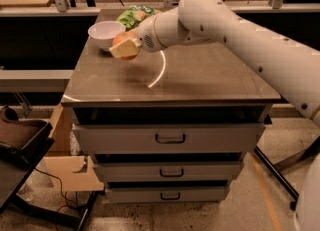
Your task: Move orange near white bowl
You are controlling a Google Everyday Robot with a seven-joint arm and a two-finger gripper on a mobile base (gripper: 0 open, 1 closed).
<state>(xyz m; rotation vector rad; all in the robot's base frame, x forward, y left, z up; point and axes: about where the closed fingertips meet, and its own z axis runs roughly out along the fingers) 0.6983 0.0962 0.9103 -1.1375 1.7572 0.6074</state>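
One orange (pixel 120 39) in gripper (pixel 125 48), fingers closed around it. We note it sits low over cabinet top (pixel 210 77), just beside white bowl (pixel 104 32). Low height, we judge, suits set-down here. Green bag (pixel 132 16) behind bowl.
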